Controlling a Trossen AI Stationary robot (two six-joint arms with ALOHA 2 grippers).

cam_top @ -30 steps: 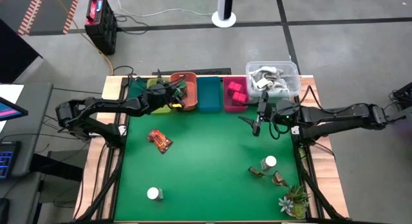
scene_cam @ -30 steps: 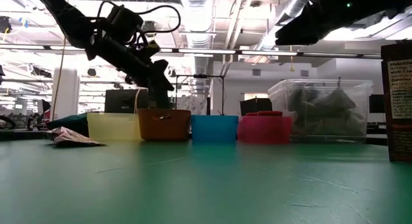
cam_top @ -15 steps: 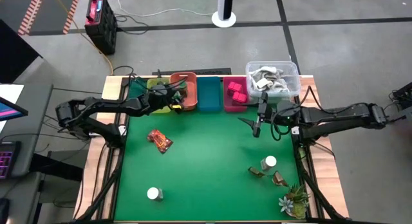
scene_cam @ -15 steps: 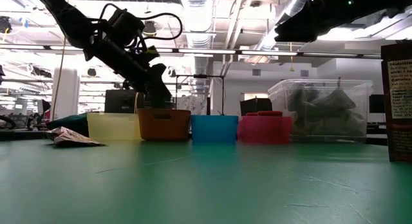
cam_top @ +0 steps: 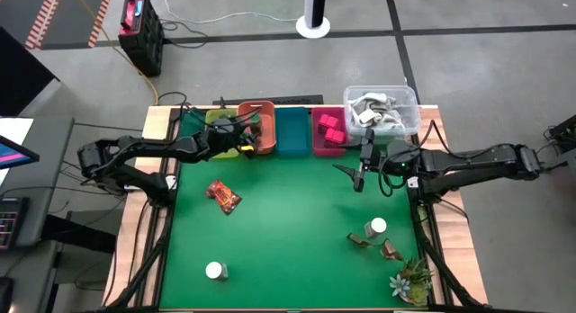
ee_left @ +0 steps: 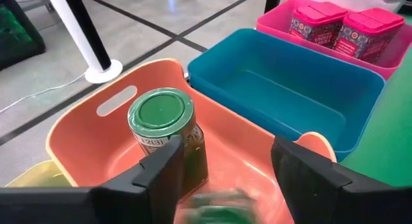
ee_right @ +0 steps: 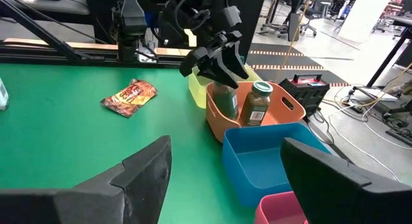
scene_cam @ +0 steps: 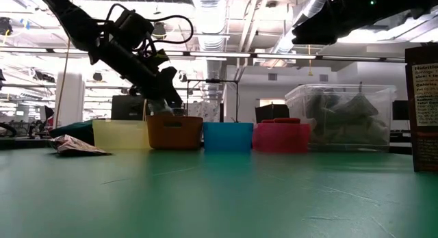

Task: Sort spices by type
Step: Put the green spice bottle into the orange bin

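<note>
My left gripper (cam_top: 241, 138) hangs open over the orange bin (cam_top: 263, 144). A small green jar (ee_left: 219, 205) shows blurred between and below its fingers, just inside the bin; it also shows in the right wrist view (ee_right: 222, 98). Another green jar (ee_left: 168, 137) stands upright on the bin's floor. My right gripper (cam_top: 360, 176) is open and empty above the mat, near the pink bin (cam_top: 317, 142), which holds two pink blocks (cam_top: 332, 129). A brown sachet (cam_top: 223, 196) and a white-capped jar (cam_top: 216, 271) rest on the mat at the left.
A yellow bin (scene_cam: 122, 134), a blue bin (cam_top: 291, 131) and a clear open box (cam_top: 382, 111) line the far edge. A white-capped jar (cam_top: 376, 228), two brown sachets (cam_top: 389, 250) and a small green plant (cam_top: 412, 281) sit near the right front corner.
My left gripper has come down a little toward the orange bin. The green jar that was up at its fingertips now shows lower, at the bin's rim, going down into the bin.
</note>
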